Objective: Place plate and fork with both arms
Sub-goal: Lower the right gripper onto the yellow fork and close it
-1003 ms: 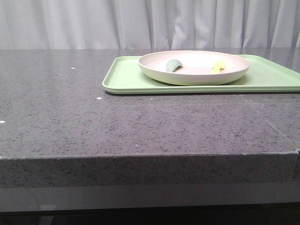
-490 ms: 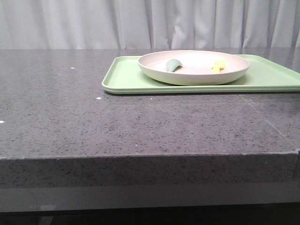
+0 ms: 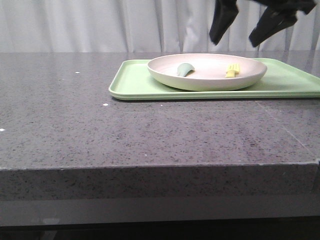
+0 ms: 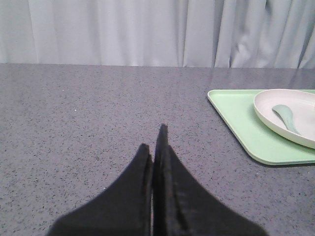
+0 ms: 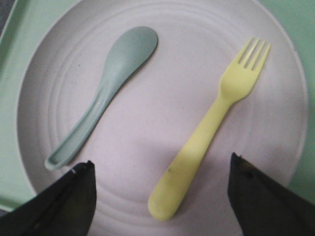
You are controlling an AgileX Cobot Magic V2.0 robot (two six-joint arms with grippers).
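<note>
2 arms on this job, and only 1 is over the work. The right gripper point(image 3: 241, 31) hangs above the plate point(image 3: 207, 83), jaws spread wide apart, nothing between them. The plate sits on the green tray point(image 3: 135, 85), toward the tray's left half, and the tray lies on the dark bench point(image 3: 100, 130).

Inside the plate lie 2 utensils: the fork point(image 5: 206, 129) on the plate's right side, the grey-green spoon point(image 5: 106, 91) on its left, well apart from each other. From the right wrist view the fork's handle end lies between the open jaws, tines pointing away.

Over to the left gripper point(image 4: 156, 147): jaws pressed together, empty, high over bare bench well left of the tray.

My read: the fork pick is the step in hand. To do it well, come straight down over the handle, keep the jaws square across that slim shaft, and close on the thicker handle end, not the neck. It's light plastic on a smooth plate, so it may skate if 1 jaw touches first.
</note>
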